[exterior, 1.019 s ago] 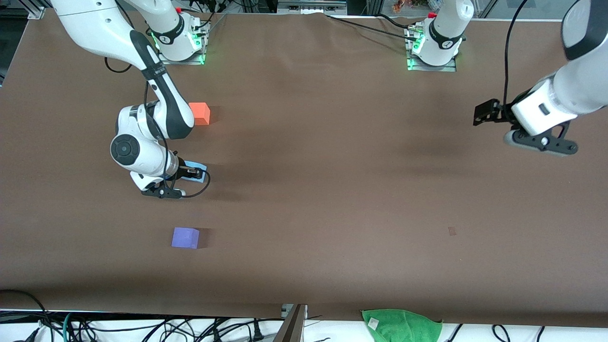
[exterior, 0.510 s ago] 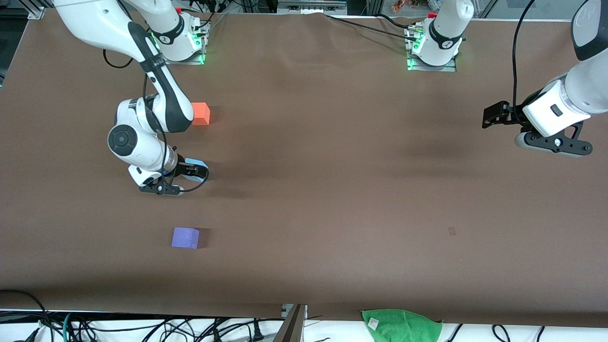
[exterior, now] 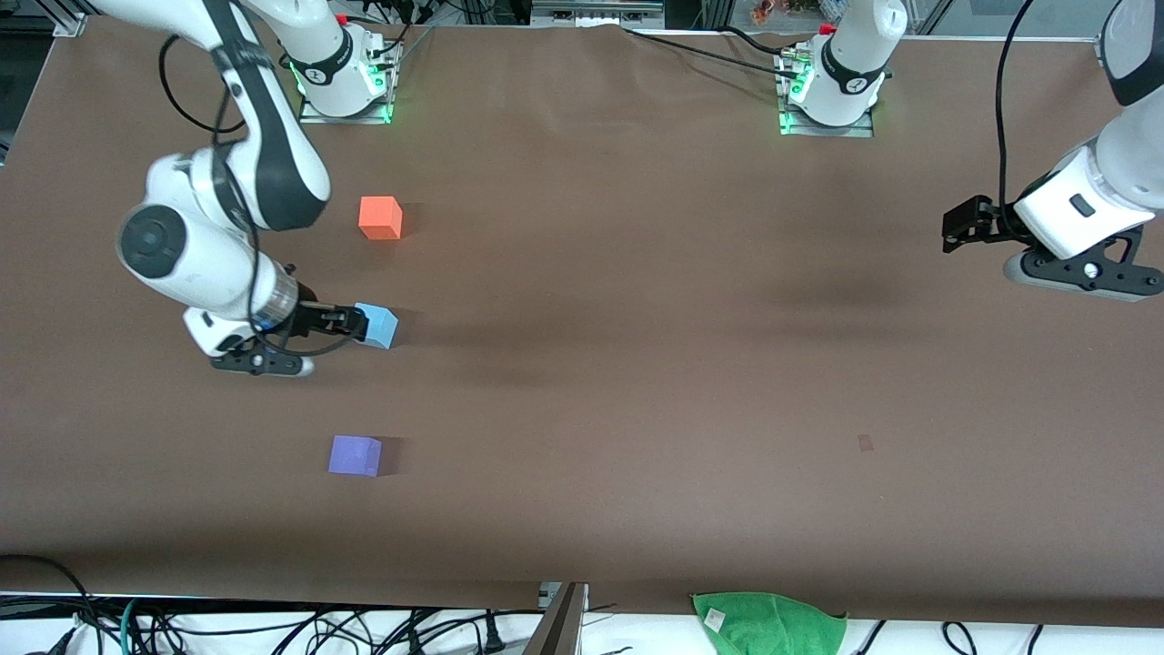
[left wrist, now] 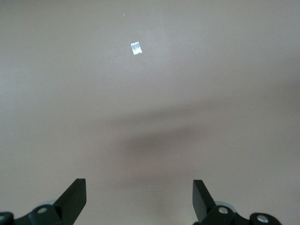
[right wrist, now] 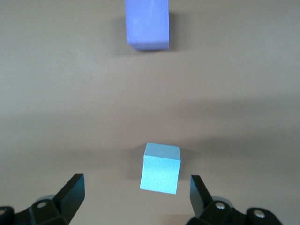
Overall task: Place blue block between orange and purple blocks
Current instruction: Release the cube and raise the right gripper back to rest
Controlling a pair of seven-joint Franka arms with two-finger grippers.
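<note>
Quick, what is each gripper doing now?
Left gripper: open, holding nothing, over the table's left-arm end.
Right gripper: open, above the blue block, not gripping it.

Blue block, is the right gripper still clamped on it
No, the right gripper has its fingers spread wide, and the blue block sits free on the table well below them.

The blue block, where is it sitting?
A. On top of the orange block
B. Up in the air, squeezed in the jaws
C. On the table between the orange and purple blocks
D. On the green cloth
C: the blue block rests on the table, nearer the front camera than the orange block and farther than the purple block; the right gripper is open well above it.
</note>
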